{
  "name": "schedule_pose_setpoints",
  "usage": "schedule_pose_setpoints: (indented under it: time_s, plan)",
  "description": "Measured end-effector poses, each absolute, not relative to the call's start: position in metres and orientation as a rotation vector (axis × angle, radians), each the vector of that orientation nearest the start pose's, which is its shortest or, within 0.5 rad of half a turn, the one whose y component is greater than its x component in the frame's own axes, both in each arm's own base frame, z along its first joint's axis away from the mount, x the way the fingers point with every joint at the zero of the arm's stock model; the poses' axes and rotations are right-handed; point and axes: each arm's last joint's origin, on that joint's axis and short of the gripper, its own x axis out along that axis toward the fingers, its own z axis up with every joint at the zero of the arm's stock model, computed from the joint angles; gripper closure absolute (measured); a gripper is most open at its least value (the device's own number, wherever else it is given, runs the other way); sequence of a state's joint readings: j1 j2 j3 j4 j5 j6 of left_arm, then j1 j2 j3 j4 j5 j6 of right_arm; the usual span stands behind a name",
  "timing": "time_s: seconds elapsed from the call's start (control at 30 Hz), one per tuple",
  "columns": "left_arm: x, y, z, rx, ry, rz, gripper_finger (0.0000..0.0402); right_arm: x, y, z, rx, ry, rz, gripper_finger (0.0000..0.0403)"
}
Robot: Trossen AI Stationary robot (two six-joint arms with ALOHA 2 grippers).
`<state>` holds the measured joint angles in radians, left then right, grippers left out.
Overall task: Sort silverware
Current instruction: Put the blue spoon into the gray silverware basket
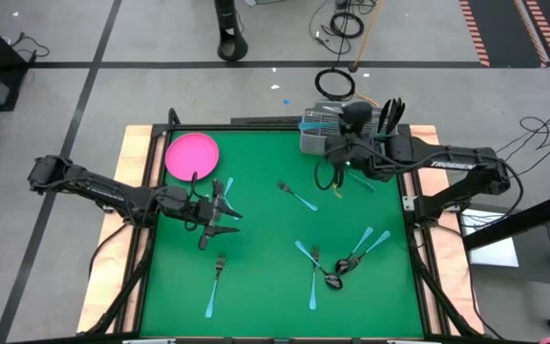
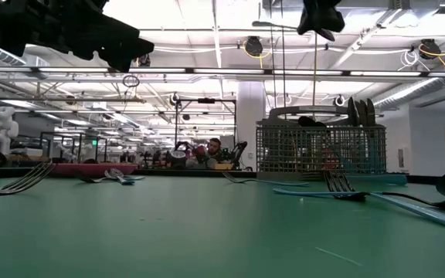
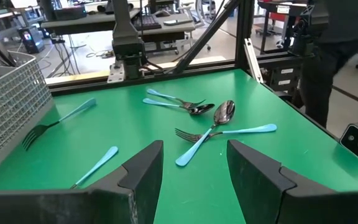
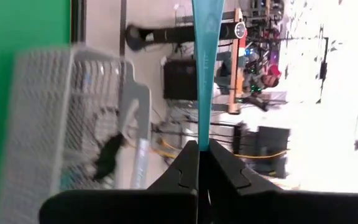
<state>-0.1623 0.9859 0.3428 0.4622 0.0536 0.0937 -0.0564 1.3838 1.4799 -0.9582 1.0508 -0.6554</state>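
While the right arm holds over the far right corner, the left arm sits low at the left side of the table.
Right gripper [image 4: 199, 163]: fingers pressed together on the light-blue plastic handle [image 4: 206, 37] of one piece of silverware; which kind of piece cannot be told. It hangs well above the silver wire-mesh caddy [image 1: 319, 131].
Left gripper [image 3: 191, 168]: fingers apart, nothing between them, above the green table mat [image 1: 265, 277] near the round pink plate [image 1: 192, 155].
Caddy: at the far edge of the mat, right of centre; dark handles [image 1: 391, 114] stick up out of it.
Loose silverware, right half of mat: a crossed cluster of blue-handled forks and dark grey metal spoons [image 1: 337, 268], touching one another.
Loose silverware, centre: one blue-handled fork [image 1: 297, 196], alone, between the caddy and the cluster.
Loose silverware, left front: one blue-handled fork [image 1: 216, 285], well apart from the cluster.
Beside left gripper: another blue handle [image 1: 226, 185], partly hidden.
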Motion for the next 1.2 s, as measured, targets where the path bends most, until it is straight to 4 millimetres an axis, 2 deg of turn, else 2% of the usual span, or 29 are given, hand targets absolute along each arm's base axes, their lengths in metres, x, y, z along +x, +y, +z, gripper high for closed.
schedule_pose_setpoints:
  time_s: [0.23,0.33,0.47,0.67,0.93,1.2]
  plan:
    - [0.198,-0.034,0.207,0.103,0.171,-0.223,0.0221,0.255,-0.058,0.383,-1.210,1.351,-0.656,0.0403]
    - [0.198,-0.034,0.207,0.104,0.171,-0.221,0.0221,0.249,-0.068,0.383,-1.308,1.488,-0.669,0.0403]
    - [0.199,-0.033,0.207,0.116,0.170,-0.217,0.0221,0.239,-0.081,0.380,-1.425,1.694,-0.574,0.0403]
    - [0.199,-0.033,0.207,0.122,0.170,-0.212,0.0221,0.231,-0.100,0.367,-1.424,1.908,-0.443,0.0403]
    - [0.198,-0.033,0.206,0.123,0.187,-0.212,0.0221,0.234,-0.132,0.337,-1.350,2.172,-0.254,0.0403]
    - [0.198,-0.032,0.202,0.126,0.229,-0.207,0.0221,0.238,-0.157,0.314,-1.277,2.312,-0.179,0.0403]
